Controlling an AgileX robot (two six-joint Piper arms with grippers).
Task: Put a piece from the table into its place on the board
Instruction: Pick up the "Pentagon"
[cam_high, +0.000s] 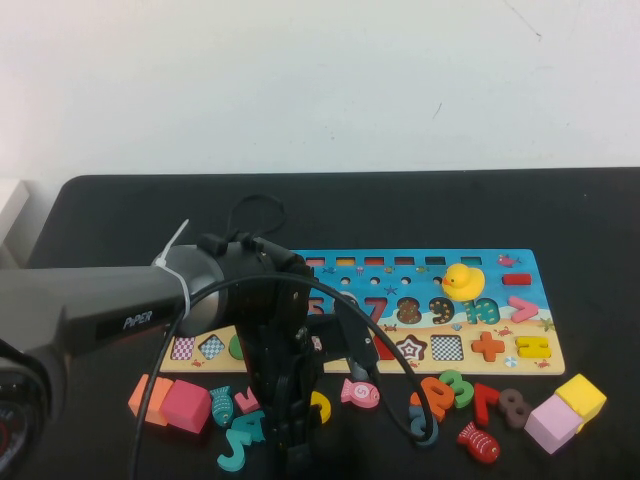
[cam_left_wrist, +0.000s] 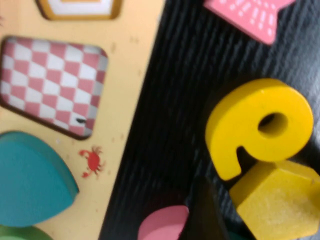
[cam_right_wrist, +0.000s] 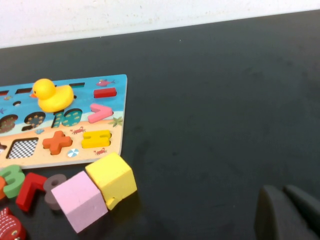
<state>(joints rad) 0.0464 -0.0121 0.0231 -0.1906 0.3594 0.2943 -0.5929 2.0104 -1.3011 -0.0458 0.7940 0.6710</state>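
The number-and-shape board (cam_high: 460, 362) lies mid-table, with loose pieces along its near edge. My left gripper (cam_high: 295, 438) hangs low over those pieces, just in front of the board. In the left wrist view, one dark finger (cam_left_wrist: 200, 215) stands a small gap away from a yellow hexagon piece (cam_left_wrist: 277, 200) on the table; the other finger is hidden. A yellow curled number piece (cam_left_wrist: 260, 125) lies next to the hexagon and shows in the high view (cam_high: 320, 406). The board's edge (cam_left_wrist: 125, 100) has a pink checkered slot (cam_left_wrist: 50, 85). My right gripper (cam_right_wrist: 287, 215) is shut and empty over bare table, right of the board (cam_right_wrist: 120, 115).
A yellow rubber duck (cam_high: 463, 281) sits on the board. Pink (cam_high: 552, 423) and yellow (cam_high: 581, 397) cubes lie front right. Orange and pink blocks (cam_high: 185, 405) lie front left. A pink fish (cam_high: 360, 392), coloured numbers (cam_high: 450, 390) and a red fish (cam_high: 478, 441) are scattered in front.
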